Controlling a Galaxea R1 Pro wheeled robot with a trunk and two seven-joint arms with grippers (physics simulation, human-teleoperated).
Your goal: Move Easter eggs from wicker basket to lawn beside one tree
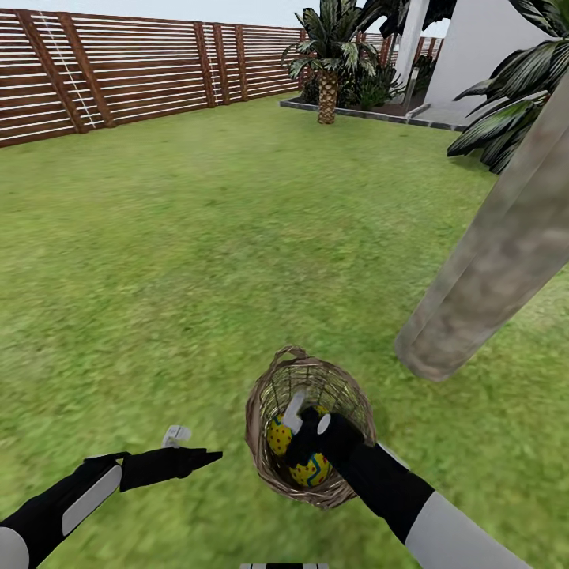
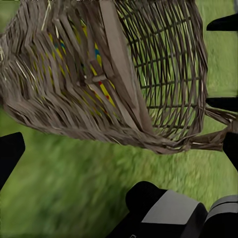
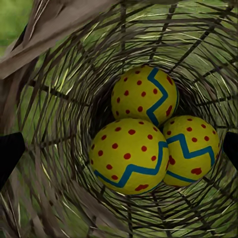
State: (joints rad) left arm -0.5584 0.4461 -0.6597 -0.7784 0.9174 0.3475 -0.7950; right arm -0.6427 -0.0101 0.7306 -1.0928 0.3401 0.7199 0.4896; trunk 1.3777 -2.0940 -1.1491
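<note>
Three eggs (image 3: 148, 139) sit touching one another inside one basket (image 1: 269, 395) on the lawn (image 1: 197, 261), near one tree trunk (image 1: 498, 253). The right gripper (image 1: 307, 423), spread open, reaches into the basket. The left gripper (image 1: 194, 450) hovers beside it; it is open and empty.

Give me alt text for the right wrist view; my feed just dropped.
Three yellow Easter eggs with red dots and blue zigzag bands sit clustered and touching at the bottom of the wicker basket, seen from straight above inside its woven walls. Dark tips of the right tool's fingers frame the edges, spread wide apart, touching no egg.
</note>
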